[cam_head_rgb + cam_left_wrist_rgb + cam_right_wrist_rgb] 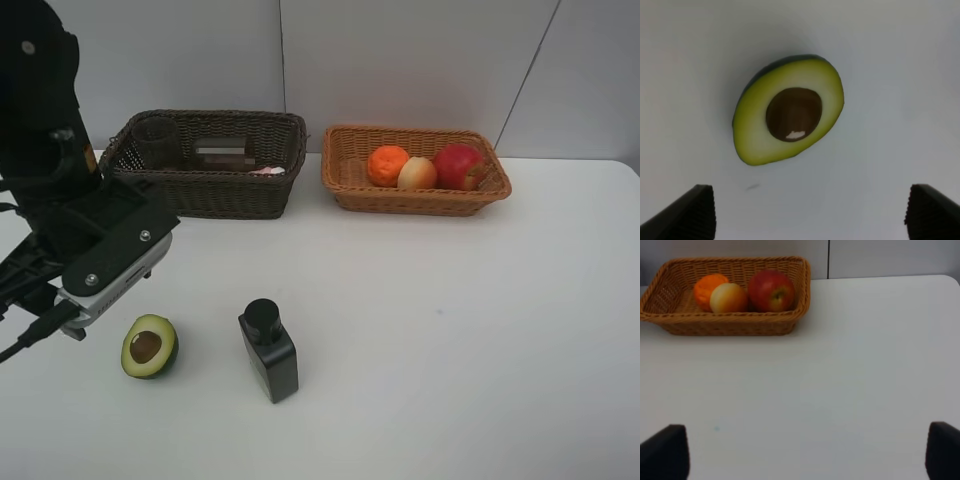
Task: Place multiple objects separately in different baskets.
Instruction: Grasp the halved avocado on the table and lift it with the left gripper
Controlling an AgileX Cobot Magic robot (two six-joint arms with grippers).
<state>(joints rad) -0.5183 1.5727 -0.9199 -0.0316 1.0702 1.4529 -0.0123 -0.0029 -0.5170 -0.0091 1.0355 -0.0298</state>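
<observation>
The dark brown basket [210,195] at eleven o'clock and the tan basket [400,200] at one are rough woven wicker. The table [450,350] is smooth, matt white. The black bottle [272,360] looks like matt plastic, and the avocado [790,117] has a glossy pit.

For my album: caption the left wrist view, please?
Open left end effector facing a halved avocado lying pit-up on the white table.

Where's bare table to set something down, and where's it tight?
Bare: the table right of the black bottle, in front of the tan basket; also the strip between the dark basket and that bottle. Crowded: front left, where the left fingers hover by the avocado.
</observation>
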